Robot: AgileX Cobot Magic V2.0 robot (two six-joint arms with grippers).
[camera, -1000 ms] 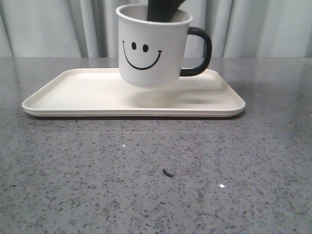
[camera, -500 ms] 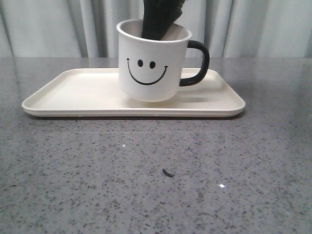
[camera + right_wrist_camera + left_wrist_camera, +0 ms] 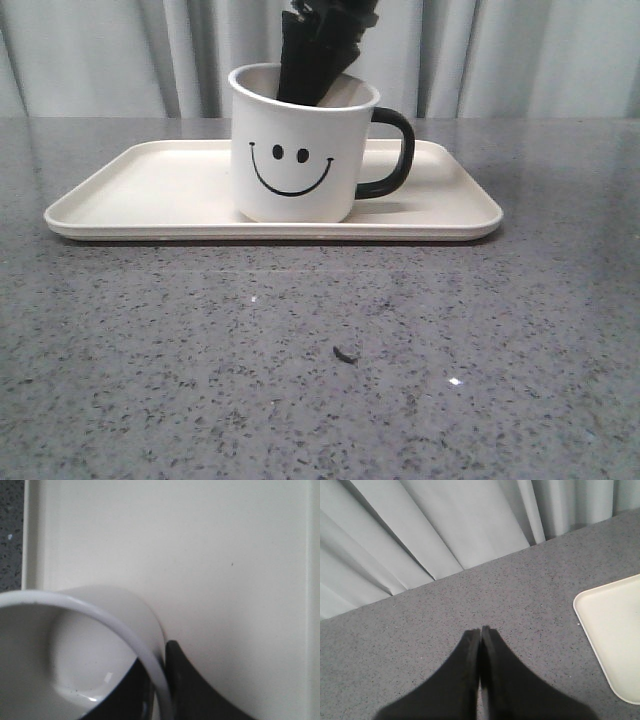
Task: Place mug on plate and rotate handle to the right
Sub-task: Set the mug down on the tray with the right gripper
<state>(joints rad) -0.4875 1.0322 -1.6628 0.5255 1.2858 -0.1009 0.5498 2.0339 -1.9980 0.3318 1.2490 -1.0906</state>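
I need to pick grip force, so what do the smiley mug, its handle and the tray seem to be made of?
The white cylindrical smiley-face mug looks like enamelled metal or glazed ceramic: thin rolled rim, soft sheen. Its black loop handle is glossy, probably the same coated material. The cream rectangular tray looks like matte plastic or melamine: uniform, no glare. The right gripper pinches the mug's wall.

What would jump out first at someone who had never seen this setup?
A white mug with a black smiley face stands on a cream plate in the middle of the grey speckled table, its black handle pointing right. The right gripper reaches down from above and pinches the mug's rim, one finger inside and one outside. The left gripper hovers shut over bare table, off to the side.
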